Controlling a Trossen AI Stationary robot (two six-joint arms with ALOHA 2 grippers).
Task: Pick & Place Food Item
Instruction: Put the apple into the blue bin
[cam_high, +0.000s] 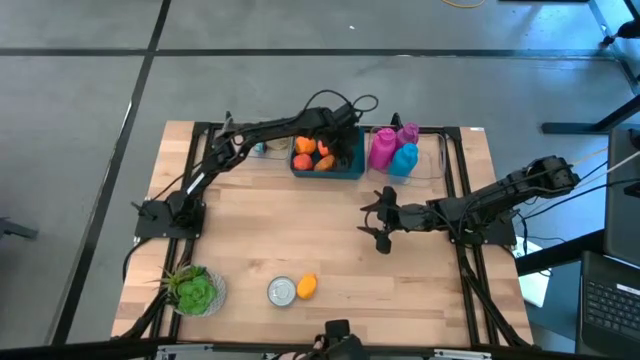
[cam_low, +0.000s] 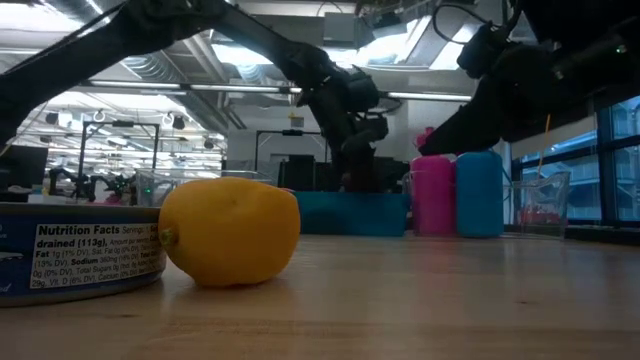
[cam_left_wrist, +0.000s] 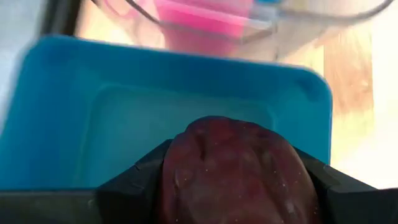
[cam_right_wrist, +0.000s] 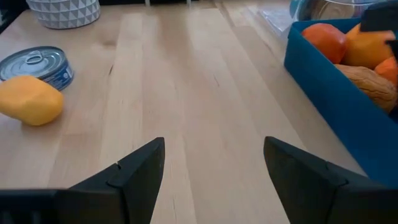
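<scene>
Even overhead light falls on the pale wooden table (cam_high: 330, 240); the low view is dim, backlit by bright ceiling strips (cam_low: 250, 55); the left wrist view is blurred.

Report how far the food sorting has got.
Done: orange and tan food items already lie in the blue bin. In hand: the left end effector holds a dark red food item over the bin's empty part. Left: the lemon and the can sit at the table's near edge; the right end effector hovers open mid-table.

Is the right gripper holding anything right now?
No, the right gripper has its fingers spread apart over bare wooden table, with nothing between them.
</scene>
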